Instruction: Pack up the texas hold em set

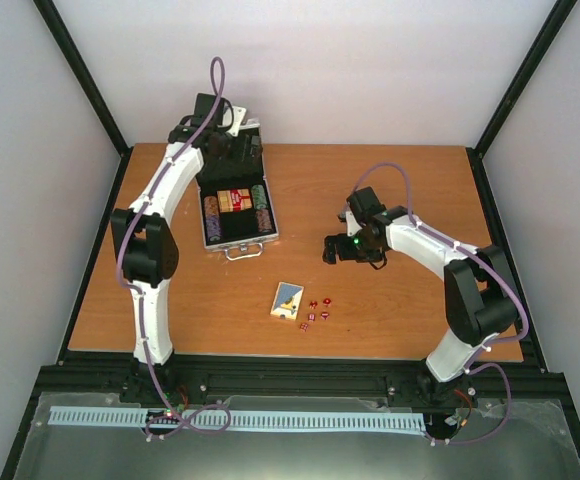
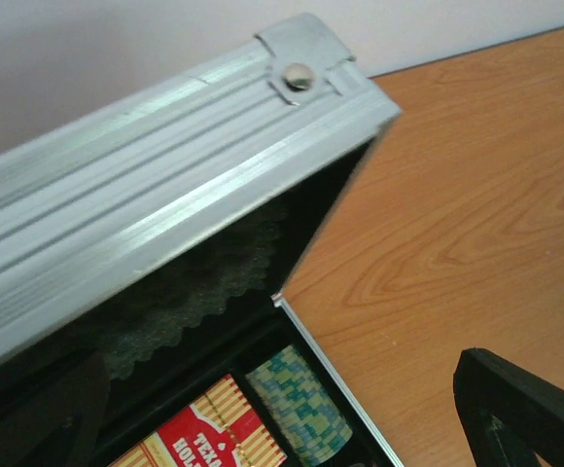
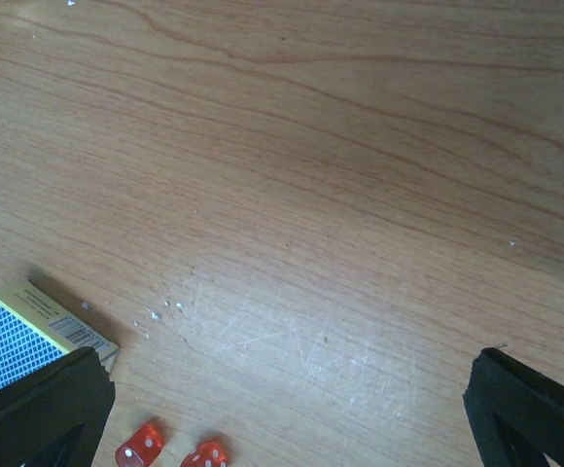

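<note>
The silver briefcase (image 1: 238, 232) lies open at the back left, its lid (image 1: 232, 150) tilted up. Inside are a red card deck (image 1: 234, 199) and chip stacks along the left (image 1: 211, 218) and right (image 1: 260, 207) sides. My left gripper (image 1: 228, 140) is open at the lid. The left wrist view shows the lid's ribbed edge (image 2: 165, 195), the red deck (image 2: 204, 433) and a green chip stack (image 2: 301, 404). My right gripper (image 1: 334, 250) is open and empty above the bare table. The blue-yellow deck (image 1: 288, 300) and several red dice (image 1: 316, 309) lie on the table; the right wrist view shows the deck (image 3: 19, 336) and two of the dice (image 3: 141, 446).
The wooden table (image 1: 390, 190) is ringed by a black frame and white walls. The briefcase handle (image 1: 242, 252) faces the near side. In the right wrist view my fingers (image 3: 535, 404) straddle bare wood (image 3: 311, 243).
</note>
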Tool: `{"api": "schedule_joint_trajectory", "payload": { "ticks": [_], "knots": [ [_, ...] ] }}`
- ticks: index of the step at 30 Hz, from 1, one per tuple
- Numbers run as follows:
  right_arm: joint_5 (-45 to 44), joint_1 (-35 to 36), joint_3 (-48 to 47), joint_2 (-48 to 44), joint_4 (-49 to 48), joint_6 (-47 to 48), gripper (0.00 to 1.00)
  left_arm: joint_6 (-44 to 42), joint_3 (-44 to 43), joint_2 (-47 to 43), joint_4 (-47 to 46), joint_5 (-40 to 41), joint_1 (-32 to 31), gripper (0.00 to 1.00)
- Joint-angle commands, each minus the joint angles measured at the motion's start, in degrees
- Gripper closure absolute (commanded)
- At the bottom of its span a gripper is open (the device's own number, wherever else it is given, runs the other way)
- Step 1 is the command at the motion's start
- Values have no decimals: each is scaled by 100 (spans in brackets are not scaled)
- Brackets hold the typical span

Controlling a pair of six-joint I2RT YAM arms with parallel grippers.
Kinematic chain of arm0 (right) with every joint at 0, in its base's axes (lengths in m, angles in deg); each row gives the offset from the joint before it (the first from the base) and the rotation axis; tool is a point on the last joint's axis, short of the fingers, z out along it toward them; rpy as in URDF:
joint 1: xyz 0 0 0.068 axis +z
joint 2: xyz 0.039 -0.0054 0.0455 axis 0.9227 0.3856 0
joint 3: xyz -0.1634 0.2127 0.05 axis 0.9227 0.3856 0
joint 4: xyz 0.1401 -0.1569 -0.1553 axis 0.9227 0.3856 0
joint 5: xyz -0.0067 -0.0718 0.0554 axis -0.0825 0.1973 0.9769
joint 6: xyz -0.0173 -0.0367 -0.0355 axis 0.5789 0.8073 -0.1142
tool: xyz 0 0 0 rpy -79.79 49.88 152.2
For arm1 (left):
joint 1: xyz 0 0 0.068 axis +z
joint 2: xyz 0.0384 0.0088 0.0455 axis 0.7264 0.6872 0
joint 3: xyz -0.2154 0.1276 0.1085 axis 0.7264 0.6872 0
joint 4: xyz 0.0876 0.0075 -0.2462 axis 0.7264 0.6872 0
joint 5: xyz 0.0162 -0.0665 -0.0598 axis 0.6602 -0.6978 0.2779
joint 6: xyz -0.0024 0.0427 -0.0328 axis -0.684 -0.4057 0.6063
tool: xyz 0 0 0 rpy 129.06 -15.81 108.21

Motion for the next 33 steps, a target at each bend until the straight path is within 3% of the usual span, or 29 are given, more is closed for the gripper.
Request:
{"api": "schedule_joint_trajectory", "payload": {
  "ticks": [1, 9, 17, 22, 33],
  "knots": [
    [64, -21, 70, -182, -83, 42, 0, -373, 91, -172, -159, -689, 64, 0],
    [139, -24, 141, -203, -149, 17, 0, -761, 754, -656, -237, -1256, 65, 0],
    [382, -25, -431, -56, -248, 167, 0, -964, 1247, -1076, -167, -1085, 100, 0],
    [628, -25, -1164, 460, -349, 89, 0, -1070, 1615, -1286, -202, -866, 170, 0],
    [1386, -17, -3711, 2391, -643, -174, 1, -1292, 1776, -1598, -124, -477, 266, 0]
  ]
}}
